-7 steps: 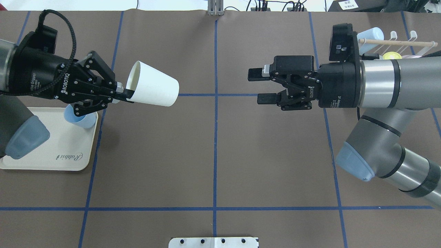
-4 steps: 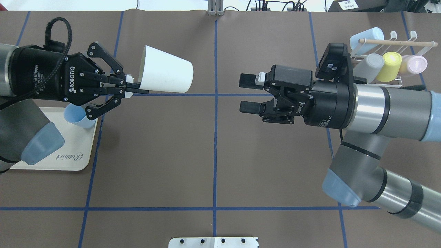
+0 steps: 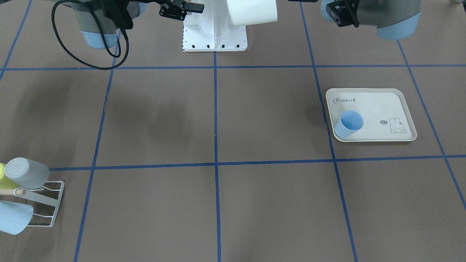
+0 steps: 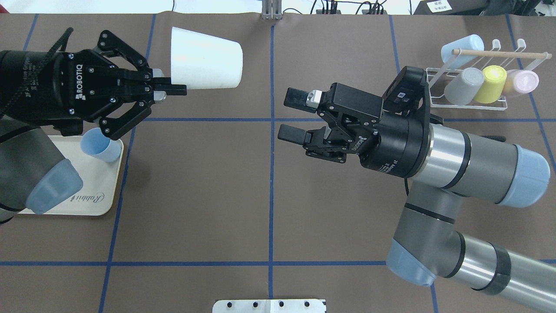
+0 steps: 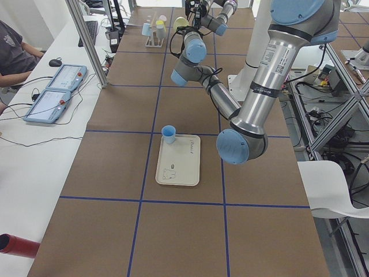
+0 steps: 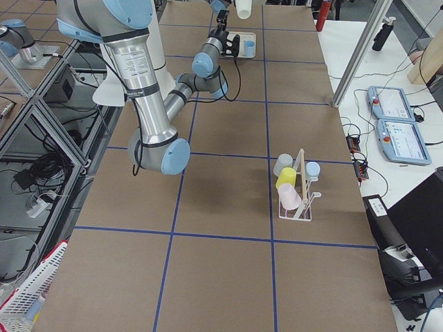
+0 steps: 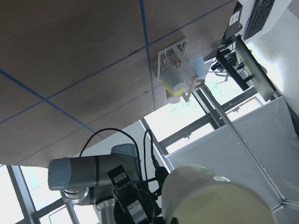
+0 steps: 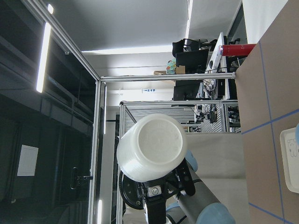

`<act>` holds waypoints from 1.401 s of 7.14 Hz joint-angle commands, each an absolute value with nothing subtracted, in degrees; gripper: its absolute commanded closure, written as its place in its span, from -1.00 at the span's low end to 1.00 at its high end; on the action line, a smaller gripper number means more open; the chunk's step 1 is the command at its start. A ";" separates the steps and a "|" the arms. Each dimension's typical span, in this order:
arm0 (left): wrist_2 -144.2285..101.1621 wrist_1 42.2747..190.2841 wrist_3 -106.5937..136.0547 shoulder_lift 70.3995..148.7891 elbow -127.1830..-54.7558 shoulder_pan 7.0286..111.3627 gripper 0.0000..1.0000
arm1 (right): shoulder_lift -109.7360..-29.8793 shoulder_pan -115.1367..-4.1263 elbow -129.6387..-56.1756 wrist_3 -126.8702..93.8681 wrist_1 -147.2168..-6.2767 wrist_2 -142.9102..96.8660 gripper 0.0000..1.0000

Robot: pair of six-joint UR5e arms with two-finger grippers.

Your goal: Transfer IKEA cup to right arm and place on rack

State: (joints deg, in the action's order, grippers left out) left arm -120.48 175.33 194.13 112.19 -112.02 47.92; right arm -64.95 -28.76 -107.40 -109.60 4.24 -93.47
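The left gripper (image 4: 174,90) was clamped narrow on the rim of the white IKEA cup (image 4: 206,65). It held the cup on its side in the air, base pointing toward the right gripper (image 4: 292,114). Compared with the overhead frames of the preceding second, gripper and cup had shifted toward the far edge of the table (image 4: 195,195), and the cup lay more level. The right gripper stood wide open and empty, well apart from the cup. It had advanced to just short of the centre tape line (image 4: 271,174) and now angled toward the cup. The right arm (image 4: 469,152) no longer covered the rack (image 4: 499,54), which carried four cups (image 4: 462,83) at the far right corner. A light-blue cup (image 4: 97,145) sat at a corner of the tray (image 4: 87,195), below the left gripper.
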 commanded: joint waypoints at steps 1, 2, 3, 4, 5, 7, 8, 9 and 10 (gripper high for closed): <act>-120.41 175.17 196.87 112.24 -112.06 46.86 1.00 | -61.71 -28.39 -105.47 -104.01 4.31 -91.06 -0.91; -120.41 175.17 197.40 112.24 -112.32 46.50 1.00 | -60.31 -28.39 -104.42 -101.19 4.22 -90.97 -0.90; -120.41 175.17 197.40 112.32 -112.32 46.41 1.00 | -58.12 -28.65 -102.76 -100.90 4.22 -90.97 -0.90; -120.41 175.17 197.66 112.32 -112.93 46.41 1.00 | -56.62 -29.52 -100.74 -100.72 4.22 -91.14 -0.90; -120.41 175.25 198.88 112.32 -113.03 46.32 1.00 | -56.43 -29.97 -100.64 -100.90 4.13 -91.66 -0.89; -120.76 175.26 199.07 112.24 -113.99 46.06 1.00 | -56.43 -30.06 -100.63 -100.90 4.04 -91.93 -0.89; -120.85 175.25 199.07 112.24 -113.91 45.79 1.00 | -56.43 -30.49 -100.63 -100.90 4.04 -93.59 -0.89; -120.85 175.25 199.07 112.24 -113.91 45.79 1.00 | -56.43 -30.85 -100.63 -100.90 4.13 -94.56 -0.89; -120.85 175.25 199.07 112.24 -113.91 45.53 1.00 | -56.43 -30.76 -100.63 -100.90 4.04 -94.92 -0.89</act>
